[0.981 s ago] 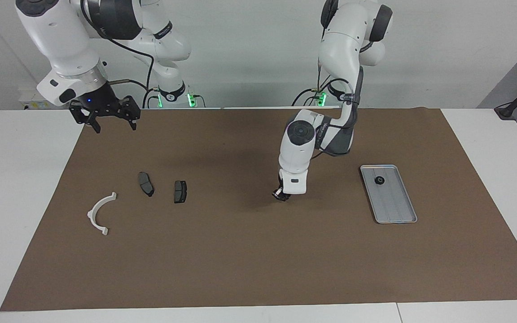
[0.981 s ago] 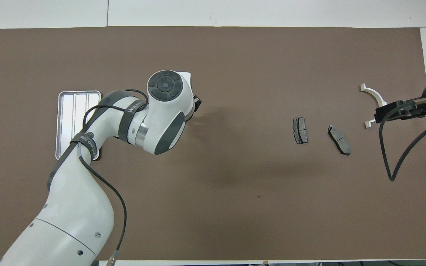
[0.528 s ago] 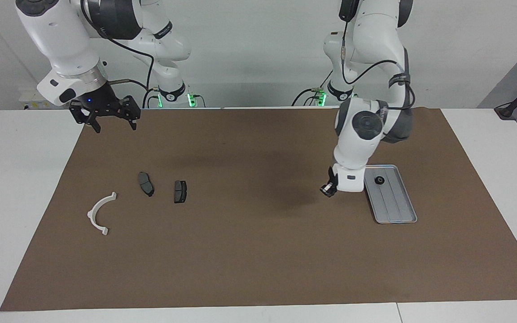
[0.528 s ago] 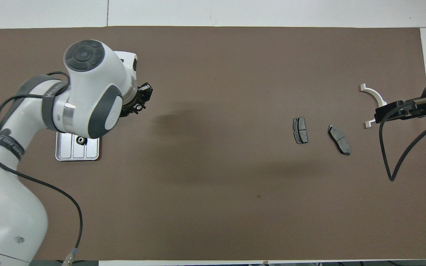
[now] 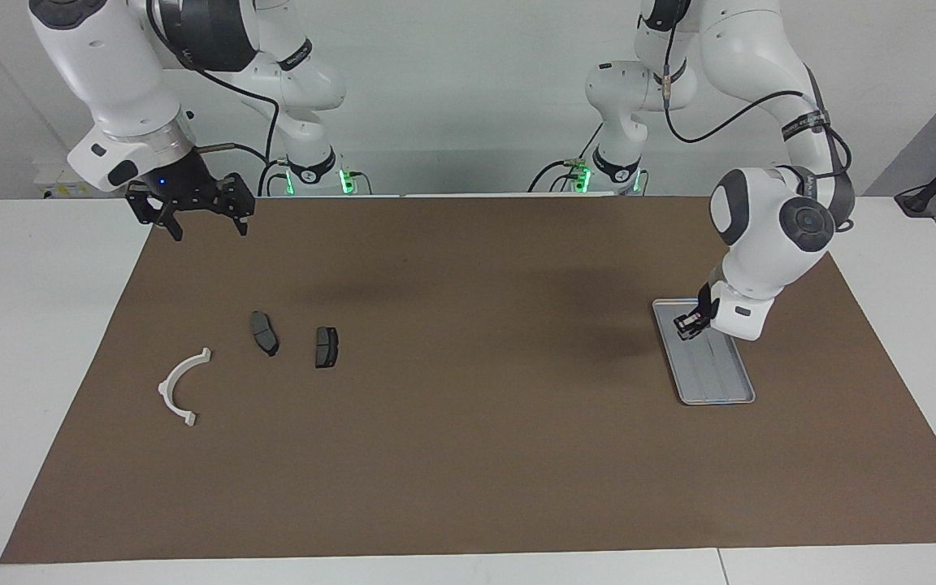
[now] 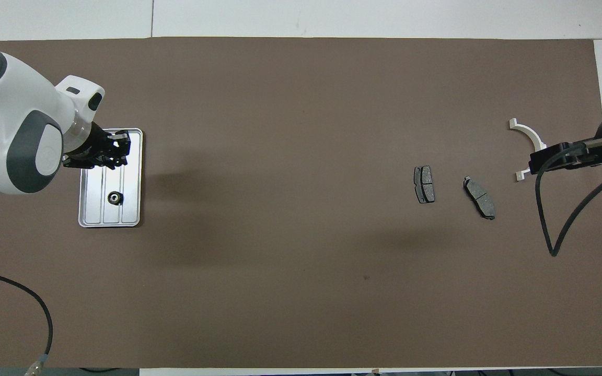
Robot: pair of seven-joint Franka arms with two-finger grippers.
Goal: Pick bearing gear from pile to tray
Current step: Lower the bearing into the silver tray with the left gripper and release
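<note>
we can read no brand, label or writing on any part; the lettering on the arm bands is too small to make out. a brown mat [image 5: 468, 422] covers most of the white table [image 5: 37, 341], with a plain pale wall behind the robots and green lights glowing at both arm bases.

our left gripper [image 5: 686, 324] [image 6: 118, 151] hangs over the tray [image 5: 720, 382] [image 6: 88, 209], above the part of it farther from the robots. its jaws are clenched; we cannot tell whether a small part is pinched between them. the tray lies toward the left arm's end of the table, and one small black bearing gear [image 6: 115, 198] rests in it, nearer to the robots than the gripper's spot.

our right gripper [image 5: 201, 221] [image 6: 544, 159] waits in the air over the mat's edge at the right arm's end, jaws released and holding nothing. below it at that end lies what is left of the pile: two dark brake pads [image 5: 265, 333] [image 6: 479, 196] near each other, and a white half-ring bracket [image 5: 179, 388] [image 6: 530, 137] beside them, closer to the mat's edge.
</note>
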